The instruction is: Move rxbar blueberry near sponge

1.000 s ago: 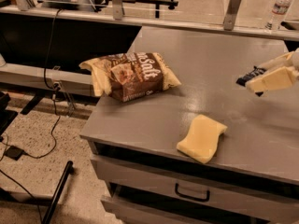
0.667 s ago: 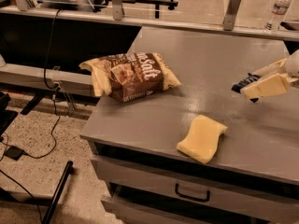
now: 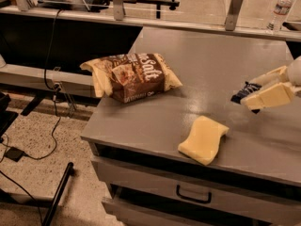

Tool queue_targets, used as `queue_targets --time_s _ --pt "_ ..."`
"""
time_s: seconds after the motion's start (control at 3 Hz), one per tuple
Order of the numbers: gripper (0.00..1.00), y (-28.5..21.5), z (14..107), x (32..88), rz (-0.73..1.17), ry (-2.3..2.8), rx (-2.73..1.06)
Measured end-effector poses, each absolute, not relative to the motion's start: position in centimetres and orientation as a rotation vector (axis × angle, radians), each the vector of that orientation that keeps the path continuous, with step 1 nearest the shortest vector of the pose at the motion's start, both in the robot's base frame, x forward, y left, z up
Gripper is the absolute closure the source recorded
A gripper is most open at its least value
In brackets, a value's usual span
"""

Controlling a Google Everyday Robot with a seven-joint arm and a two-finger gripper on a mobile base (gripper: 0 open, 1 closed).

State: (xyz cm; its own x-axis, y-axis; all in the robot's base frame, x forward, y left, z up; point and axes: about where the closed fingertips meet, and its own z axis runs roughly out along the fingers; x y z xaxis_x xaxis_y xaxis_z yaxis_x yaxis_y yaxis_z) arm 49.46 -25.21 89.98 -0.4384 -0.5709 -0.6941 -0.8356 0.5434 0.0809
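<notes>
The pale yellow sponge lies flat near the front edge of the grey table. My gripper comes in from the right edge of the camera view, above the table and up-right of the sponge. It is shut on the rxbar blueberry, a small dark navy wrapper whose left end sticks out between the pale yellow fingers. The bar is held above the table surface, a short gap from the sponge's upper right corner.
A large brown-and-cream chip bag lies at the table's left. A water bottle stands at the far right back. Drawers with a dark handle sit under the table front. Cables run across the floor at left.
My gripper with the bar has moved left and down toward the sponge. The sponge and chip bag have not moved.
</notes>
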Motion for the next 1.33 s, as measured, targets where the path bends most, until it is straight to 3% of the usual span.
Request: queue_targets --time_s 0.67,1.33 --pt "1.0 -20.5 91.3 41.1 0.699 2.01 -1.276" --pt "1.0 -19.5 91.5 40.4 0.606 1.965 -1.341"
